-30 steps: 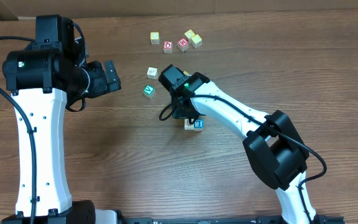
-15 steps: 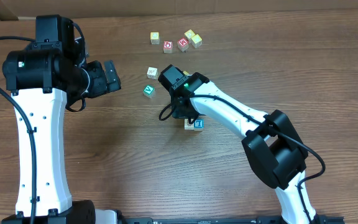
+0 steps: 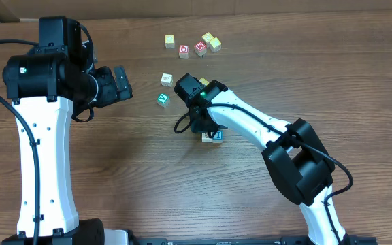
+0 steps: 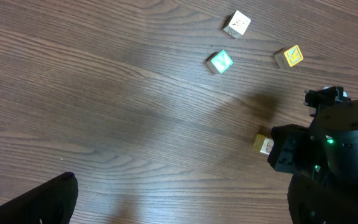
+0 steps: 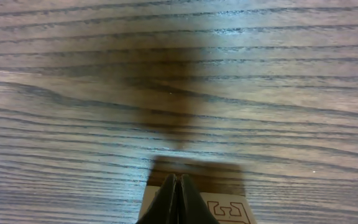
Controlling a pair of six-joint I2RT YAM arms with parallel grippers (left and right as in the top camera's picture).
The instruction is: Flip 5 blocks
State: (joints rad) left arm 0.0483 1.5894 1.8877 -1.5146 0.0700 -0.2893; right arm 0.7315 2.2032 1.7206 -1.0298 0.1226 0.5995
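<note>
The right arm (image 3: pixel 250 126) has crept slightly toward 6 o'clock. Its gripper (image 5: pixel 177 186), fingers pressed together and holding nothing, rests on a block (image 5: pixel 227 210) mid-table. A green block (image 3: pixel 162 100) lies at its 10 o'clock. The left gripper (image 3: pixel 121 83) gapes wide, empty. The table (image 3: pixel 114 177) is wood-grain, with cardboard (image 3: pixel 182 8) at 12 o'clock.

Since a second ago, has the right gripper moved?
Yes, slightly: the right gripper has edged toward the bottom of the overhead view, away from the green block.
</note>
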